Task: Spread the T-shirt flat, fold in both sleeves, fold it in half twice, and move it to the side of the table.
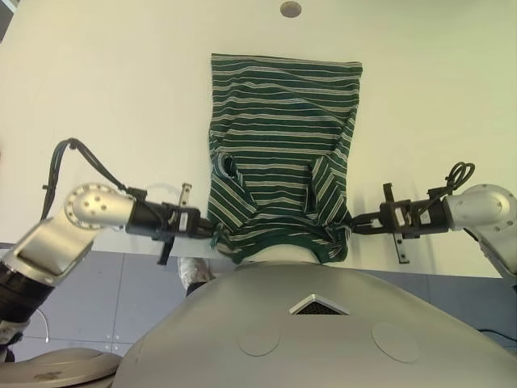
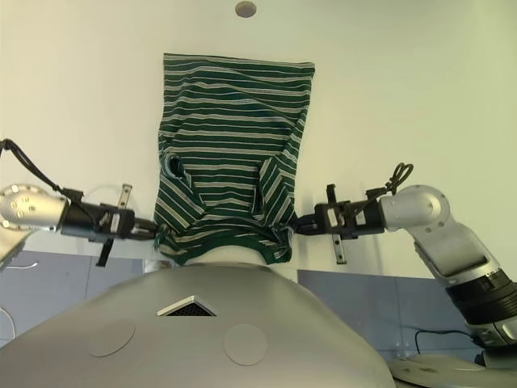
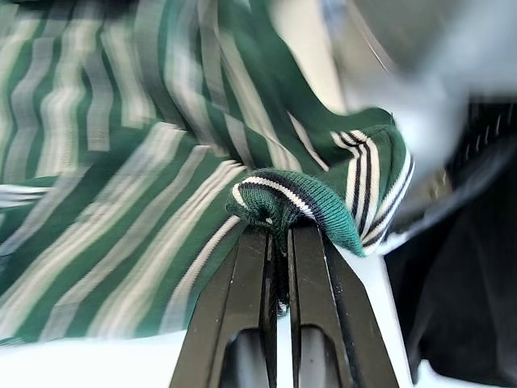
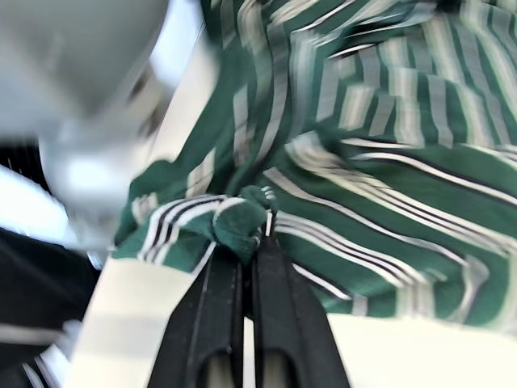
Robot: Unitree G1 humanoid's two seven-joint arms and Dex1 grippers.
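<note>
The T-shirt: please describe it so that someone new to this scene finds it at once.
On the white table, the T-shirt lies in the middle, reaching from the near edge toward the far side. It is dark green with thin pale stripes, and the left gripper and right gripper each pinch a near corner; the small grey disc beyond it is plain.

The T-shirt (image 1: pixel 283 137) is dark green with thin whitish stripes running across it. Its ribbed trim (image 3: pixel 279 190) carries white bands edged in what looks like navy or black. The table (image 1: pixel 105 97) is cream. The left gripper (image 1: pixel 216 230) and right gripper (image 1: pixel 351 224) are black, and the small disc (image 1: pixel 291 10) at the far edge is grey.
</note>
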